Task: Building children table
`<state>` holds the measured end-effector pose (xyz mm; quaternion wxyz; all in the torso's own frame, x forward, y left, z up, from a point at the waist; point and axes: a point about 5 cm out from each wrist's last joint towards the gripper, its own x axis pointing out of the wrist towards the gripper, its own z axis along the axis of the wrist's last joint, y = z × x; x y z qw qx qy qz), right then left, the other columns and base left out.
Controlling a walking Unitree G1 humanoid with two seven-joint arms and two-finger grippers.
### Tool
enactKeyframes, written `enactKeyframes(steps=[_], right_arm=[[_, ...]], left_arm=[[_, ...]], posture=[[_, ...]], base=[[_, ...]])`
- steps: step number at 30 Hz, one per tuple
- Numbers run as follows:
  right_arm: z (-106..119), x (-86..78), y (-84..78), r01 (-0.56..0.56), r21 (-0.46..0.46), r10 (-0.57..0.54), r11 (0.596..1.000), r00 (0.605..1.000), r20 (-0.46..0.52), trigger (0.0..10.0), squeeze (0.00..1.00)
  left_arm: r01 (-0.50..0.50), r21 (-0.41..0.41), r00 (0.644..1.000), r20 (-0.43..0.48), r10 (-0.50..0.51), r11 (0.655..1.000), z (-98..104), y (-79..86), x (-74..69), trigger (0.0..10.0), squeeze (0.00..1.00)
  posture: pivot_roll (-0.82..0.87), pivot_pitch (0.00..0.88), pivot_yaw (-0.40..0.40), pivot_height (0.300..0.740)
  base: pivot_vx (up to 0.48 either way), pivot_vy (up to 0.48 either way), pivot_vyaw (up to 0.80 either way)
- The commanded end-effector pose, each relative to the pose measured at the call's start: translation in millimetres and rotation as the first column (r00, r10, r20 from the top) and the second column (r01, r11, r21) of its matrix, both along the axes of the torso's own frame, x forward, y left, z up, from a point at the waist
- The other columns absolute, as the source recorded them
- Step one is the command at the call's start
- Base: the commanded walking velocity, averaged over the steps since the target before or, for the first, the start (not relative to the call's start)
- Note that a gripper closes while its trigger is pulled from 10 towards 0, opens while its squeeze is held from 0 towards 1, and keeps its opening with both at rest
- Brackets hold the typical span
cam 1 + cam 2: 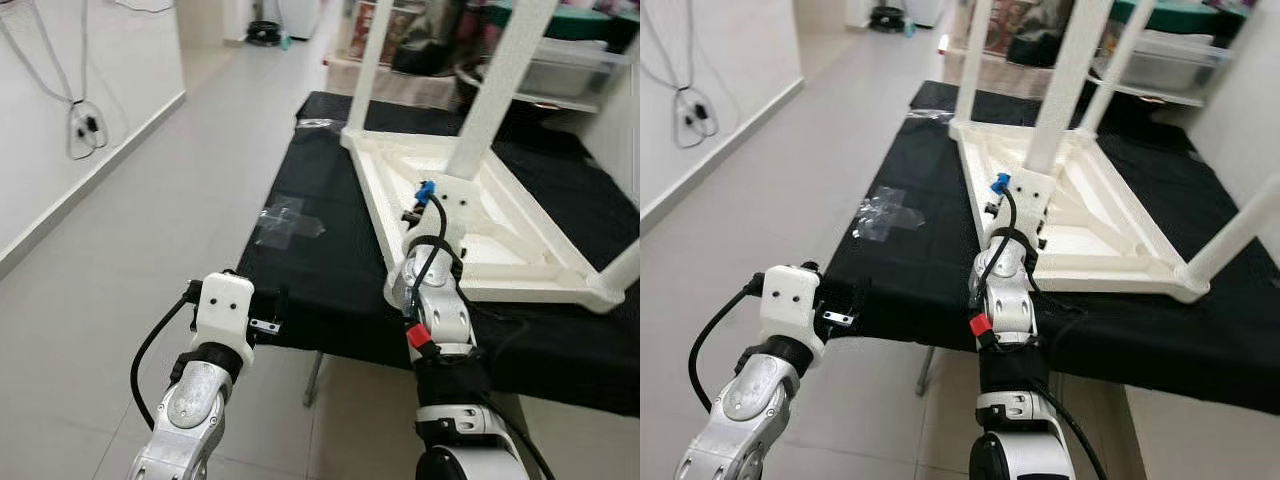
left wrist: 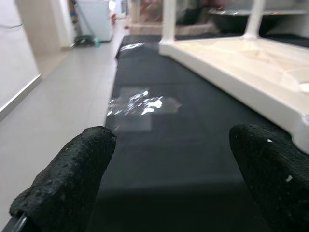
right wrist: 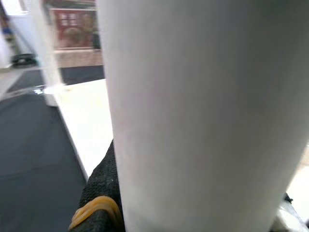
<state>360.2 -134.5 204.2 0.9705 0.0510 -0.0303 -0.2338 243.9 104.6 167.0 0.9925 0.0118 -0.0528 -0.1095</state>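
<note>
On the black-covered bench (image 1: 330, 270), an upturned white table (image 1: 520, 250) lies. Right gripper (image 1: 432, 205) pinches a table leg (image 1: 500, 85). Left gripper (image 2: 171, 179) hovers spread at the bench edge.

Children's table (image 1: 480, 235): cream-white plastic, rectangular top with a raised rim and ribbed underside. Lies upside down, top face flat on the black-covered tabletop (image 1: 330, 270), underside upward, set toward the tabletop's right half with one corner reaching the near right edge.

Legs: round white tubes standing up from the corners. Far-left leg (image 1: 368, 62) upright in its corner. Near-centre leg (image 1: 495, 90) rises from behind the right gripper's boxy white housing (image 1: 450, 200), leaning slightly. Near-right leg (image 1: 622, 268) stands at the near right corner. A fourth leg (image 1: 1118, 62) shows at the far side.
</note>
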Motion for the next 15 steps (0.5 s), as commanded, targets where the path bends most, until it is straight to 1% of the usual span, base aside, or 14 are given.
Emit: enactKeyframes(steps=[1,2,3,4,5,6,8,9,10,11,12,13,14,15], right_arm=[[2,-2.9,47.4,-0.122,0.125,0.120,0.985,0.993,0.023,10.0,0.00],[5,-2.2,49.5,-0.152,0.126,0.147,0.980,0.988,0.053,10.0,0.00],[5,-2.2,49.5,-0.152,0.126,0.147,0.980,0.988,0.053,10.0,0.00],[9,-0.6,52.6,-0.218,0.117,0.209,0.969,0.974,0.087,10.0,1.00],[11,0.4,54.6,-0.260,0.109,0.249,0.959,0.963,0.106,10.0,1.00],[13,0.7,53.6,-0.276,0.090,0.265,0.957,0.957,0.114,10.0,1.00],[16,2.4,54.7,-0.336,0.071,0.325,0.939,0.936,0.131,10.0,1.00],[19,3.7,52.4,-0.357,0.034,0.349,0.934,0.927,0.138,10.0,1.00],[22,6.1,48.7,-0.400,-0.040,0.402,0.915,0.905,0.140,10.0,0.00],[24,7.5,45.8,-0.425,-0.094,0.434,0.900,0.891,0.135,10.0,0.00],[24,7.5,45.8,-0.425,-0.094,0.434,0.900,0.891,0.135,10.0,0.00],[28,8.6,44.6,-0.531,-0.154,0.551,0.833,0.819,0.161,10.0,0.00],[27,9.5,42.8,-0.598,-0.144,0.615,0.788,0.771,0.167,10.0,0.00],[27,10.0,41.3,-0.641,-0.135,0.655,0.756,0.736,0.172,10.0,0.00]], left_arm=[[0.007,0.000,1.000,-0.019,-0.007,1.000,-6,-1.8,1.8,10.0,0.00],[0.008,0.001,1.000,-0.018,-0.008,1.000,-6,-1.5,2.4,10.0,0.00],[0.008,0.001,1.000,-0.018,-0.008,1.000,-6,-1.5,2.4,10.0,0.00],[0.007,0.001,1.000,-0.014,-0.007,1.000,-6,-1.1,3.3,10.0,0.00],[0.006,0.001,1.000,-0.012,-0.006,1.000,-7,-0.7,4.0,10.0,0.00],[0.004,0.003,1.000,-0.009,-0.004,1.000,-7,-0.8,4.9,10.0,0.00],[0.003,-0.001,1.000,-0.004,-0.003,1.000,-6,-1.5,6.1,10.0,0.00],[0.003,-0.003,1.000,-0.003,-0.003,1.000,-6,-2.3,6.7,10.0,0.00],[0.003,-0.006,1.000,-0.003,-0.003,1.000,-6,-3.3,6.9,10.0,0.00],[0.003,-0.008,1.000,-0.003,-0.003,1.000,-6,-4.0,7.1,10.0,0.00],[0.003,-0.008,1.000,-0.003,-0.003,1.000,-6,-4.0,7.1,10.0,0.00],[0.004,-0.007,1.000,-0.003,-0.004,1.000,-7,-5.2,6.6,10.0,0.00],[0.004,-0.008,1.000,-0.002,-0.004,1.000,-7,-5.6,6.4,10.0,0.00],[0.004,-0.009,1.000,-0.002,-0.004,1.000,-7,-5.9,6.3,10.0,0.00]], posture=[[0.10,0.027,-0.105,0.740],[0.10,0.027,-0.105,0.740],[0.10,0.027,-0.105,0.740],[0.09,0.020,-0.106,0.740],[0.09,0.017,-0.106,0.740],[0.09,0.011,-0.108,0.740],[0.09,0.009,-0.109,0.740],[0.09,0.008,-0.111,0.740],[0.09,0.004,-0.111,0.740],[0.09,0.004,-0.111,0.740],[0.09,0.004,-0.111,0.740],[0.09,0.003,-0.113,0.740],[0.10,0.000,-0.116,0.740],[0.10,0.000,-0.116,0.740]], base=[[0.000,0.000,0.00],[0.000,0.000,0.00],[0.000,0.000,0.00],[0.000,0.000,0.00],[0.000,0.000,0.00],[0.000,0.000,0.00],[0.000,0.000,0.00],[0.000,0.000,0.00],[0.000,0.000,0.00],[0.000,0.000,0.00],[0.000,0.000,0.00],[0.000,0.000,0.00],[0.000,0.000,0.00],[0.000,0.000,0.00]])
